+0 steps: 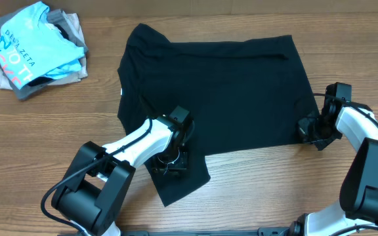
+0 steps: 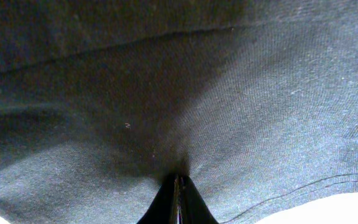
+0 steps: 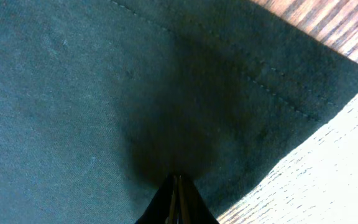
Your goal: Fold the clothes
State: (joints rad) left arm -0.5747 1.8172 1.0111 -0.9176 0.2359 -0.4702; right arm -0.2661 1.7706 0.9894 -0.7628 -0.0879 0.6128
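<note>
Two closed pincers nip a black shirt (image 1: 222,92) spread mid-frame on the worktop (image 1: 274,190): the left pincer (image 1: 169,157) at its lower-left flap, the right pincer (image 1: 307,128) apparently at its lower-right corner. Its long axis runs left to right, the bulk lying above both.

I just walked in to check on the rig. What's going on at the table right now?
Two robot arms are working on a black garment that lies spread mostly flat on the wooden table. The left gripper is pinched shut on fabric near the garment's lower-left part, and the right gripper is pinched shut on its lower-right corner. A pile of other clothes, with a light blue tee on top, sits apart at the top-left.
</note>
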